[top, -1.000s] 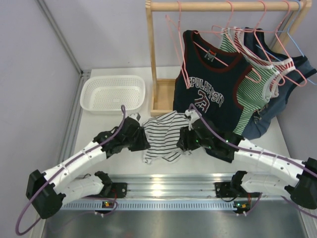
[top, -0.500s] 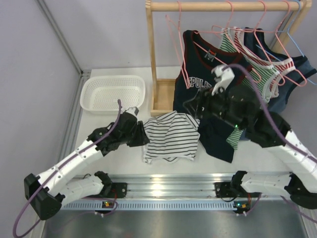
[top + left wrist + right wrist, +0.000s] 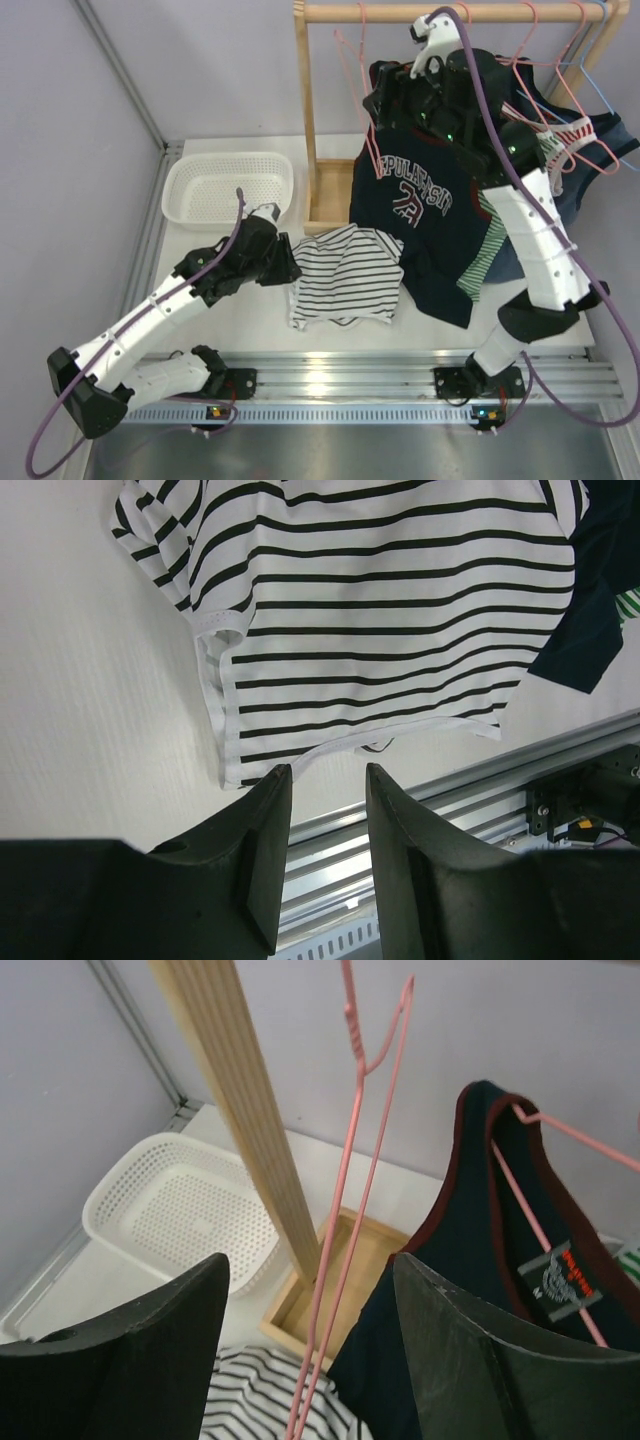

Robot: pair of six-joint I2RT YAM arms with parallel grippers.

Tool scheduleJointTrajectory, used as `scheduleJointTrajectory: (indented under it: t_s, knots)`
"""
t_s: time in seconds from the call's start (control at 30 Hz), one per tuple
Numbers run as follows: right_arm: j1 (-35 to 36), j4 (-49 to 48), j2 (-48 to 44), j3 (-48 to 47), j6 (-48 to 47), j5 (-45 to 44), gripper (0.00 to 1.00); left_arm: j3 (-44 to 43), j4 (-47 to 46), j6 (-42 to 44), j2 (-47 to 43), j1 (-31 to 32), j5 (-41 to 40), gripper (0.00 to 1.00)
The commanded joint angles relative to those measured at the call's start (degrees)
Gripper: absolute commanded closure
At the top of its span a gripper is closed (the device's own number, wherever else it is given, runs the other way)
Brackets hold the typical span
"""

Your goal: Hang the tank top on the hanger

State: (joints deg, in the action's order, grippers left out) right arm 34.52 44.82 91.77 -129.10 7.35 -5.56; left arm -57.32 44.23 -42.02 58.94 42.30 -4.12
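Running along the counter's near edge, a ribbed aluminium rail [image 3: 340, 372]. Just beyond it, near the middle of that edge, lying flat and slightly rumpled on the white counter [image 3: 250, 322]: a small sleeveless white knit tank top [image 3: 345, 275] [image 3: 400, 630] with thin black horizontal stripes. At the top's left side, the left gripper [image 3: 284, 268] [image 3: 320, 815], well above the counter, black fingers apart with nothing between them, tips well above the hem. Toward the far left corner, a white perforated plastic basket [image 3: 228, 190] [image 3: 170, 1220]. Standing along the far edge from the middle to the right, a pale wooden rack [image 3: 309, 120] [image 3: 250, 1110] carrying a navy top with maroon trim and lettering [image 3: 420, 200] [image 3: 480, 1260], a green-and-white striped top [image 3: 500, 230] and, at the far right end, a light blue wire hanger [image 3: 600, 80]. Hanging bare at the rack's left end, a thin pink wire clothes hanger [image 3: 350, 78] [image 3: 345, 1210]. Held high beside it, the right gripper [image 3: 378, 98] [image 3: 312, 1260], fingers spread wide, the pink wire seen between them in the wrist view and not clamped.
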Motion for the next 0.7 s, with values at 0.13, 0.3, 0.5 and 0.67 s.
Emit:
scheduleJointTrajectory:
  t_s: [0.13, 0.3, 0.5, 0.67]
  knots:
    - [-3.85, -1.92, 6.67, -8.81, -3.93, 4.51, 0.33, -2.45, 0.95, 1.41, -0.58, -0.03, -1.5, 0.59]
    - [-3.85, -5.35, 7.55, -3.54, -2.96, 5.3, 0.4, -2.8, 0.86, 1.42, -0.31, 0.06, -1.24, 0.59]
    - [-3.76, -7.55, 8.69, -0.81, -1.82, 4.33, 0.46, -2.01, 0.6, 1.5, 0.48, -0.03, -0.89, 0.59]
    - [-3.85, -7.99, 9.31, -0.63, -1.82, 4.24, 0.5, -1.74, 0.25, 1.41, 0.12, -0.03, -1.5, 0.59]
